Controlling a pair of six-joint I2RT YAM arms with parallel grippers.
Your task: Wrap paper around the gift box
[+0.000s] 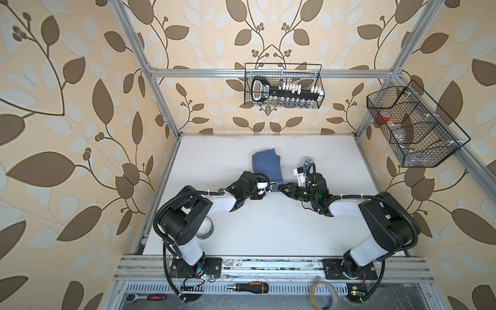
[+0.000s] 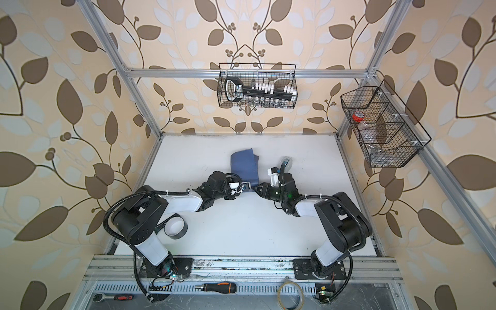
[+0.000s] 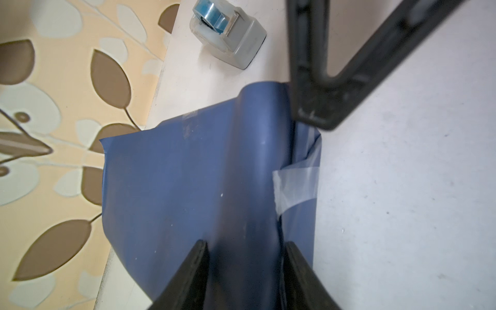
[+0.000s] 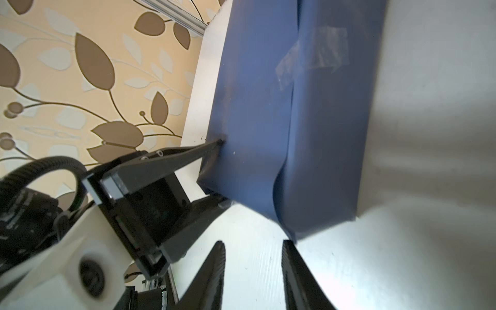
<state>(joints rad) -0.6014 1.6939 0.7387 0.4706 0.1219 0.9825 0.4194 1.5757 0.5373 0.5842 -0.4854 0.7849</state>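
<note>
Evidently left tool [image 3: 245, 243] grips the paper [image 3: 166, 174]; right tool [image 4: 252, 243] stands partly open, holding nothing

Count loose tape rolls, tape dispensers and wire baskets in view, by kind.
Loose tape rolls: 3 (black, clear, red)
Tape dispensers: 1
Wire baskets: 2 (back, side)
Total: 6

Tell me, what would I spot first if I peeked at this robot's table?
The blue paper parcel in the middle of the white table jumps out, with clear tape stuck over its seam. The left gripper pinches its near end, and the right gripper hangs open just beside it. A small grey tape dispenser sits to the parcel's right.
</note>
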